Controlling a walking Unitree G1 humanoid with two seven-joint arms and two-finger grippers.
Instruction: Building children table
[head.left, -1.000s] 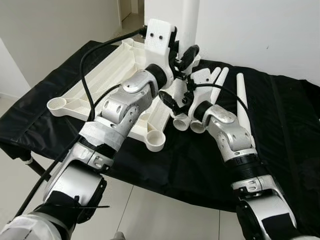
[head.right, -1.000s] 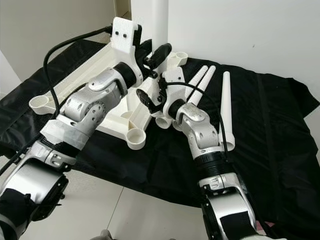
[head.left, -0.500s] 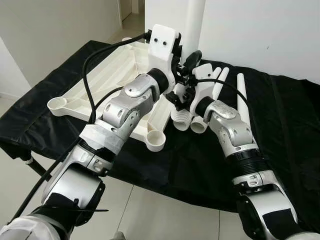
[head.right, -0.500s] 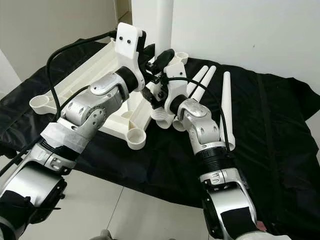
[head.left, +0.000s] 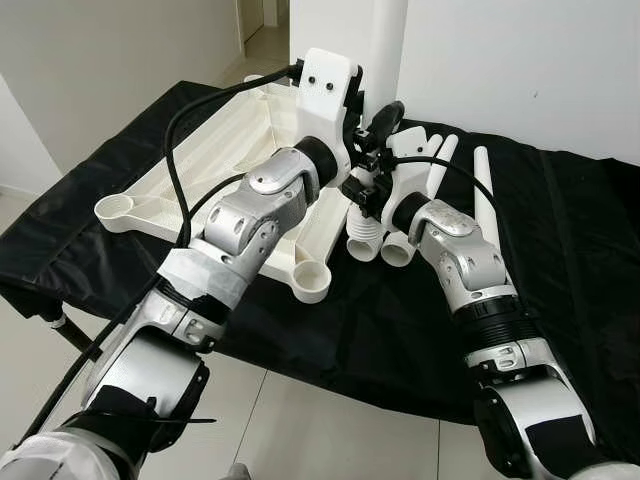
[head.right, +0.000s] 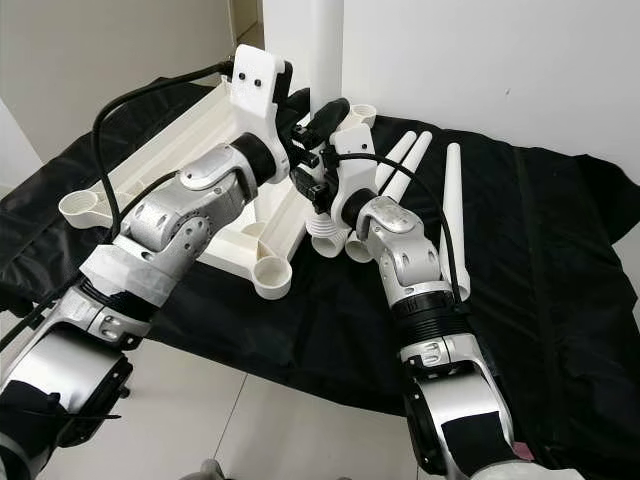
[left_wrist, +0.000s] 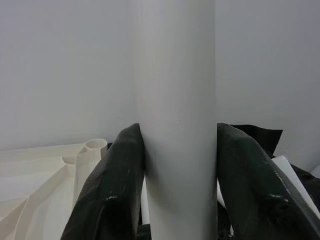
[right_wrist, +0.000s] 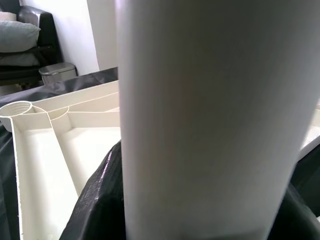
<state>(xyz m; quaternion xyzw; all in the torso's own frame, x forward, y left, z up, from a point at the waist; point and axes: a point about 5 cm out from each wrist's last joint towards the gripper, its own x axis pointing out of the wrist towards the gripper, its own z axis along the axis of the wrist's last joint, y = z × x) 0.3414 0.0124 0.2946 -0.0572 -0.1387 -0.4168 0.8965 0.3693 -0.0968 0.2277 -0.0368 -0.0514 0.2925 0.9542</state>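
Note:
The white tabletop (head.left: 225, 135) lies upside down on the black cloth. A white table leg (head.left: 386, 45) is held upright beside its right edge. My left gripper (head.left: 374, 112) is shut on this leg, whose shaft (left_wrist: 175, 125) sits between the black fingers (left_wrist: 112, 192). Just below it, my right gripper (head.left: 362, 186) is shut on the same leg near its base. There the leg (right_wrist: 210, 115) presses against one dark finger (right_wrist: 100, 205). Three loose white legs lie to the right: two side by side (head.left: 432, 165) and one apart (head.left: 484, 195).
Open corner sockets (head.left: 120, 208) (head.left: 312, 276) show on the tabletop's near side. The black cloth (head.left: 580, 260) hangs over the table's front edge above a light tiled floor (head.left: 330, 430). A white wall (head.left: 520, 60) stands close behind.
My right gripper has shut on the upright leg under the left gripper. The left gripper has kept its hold.

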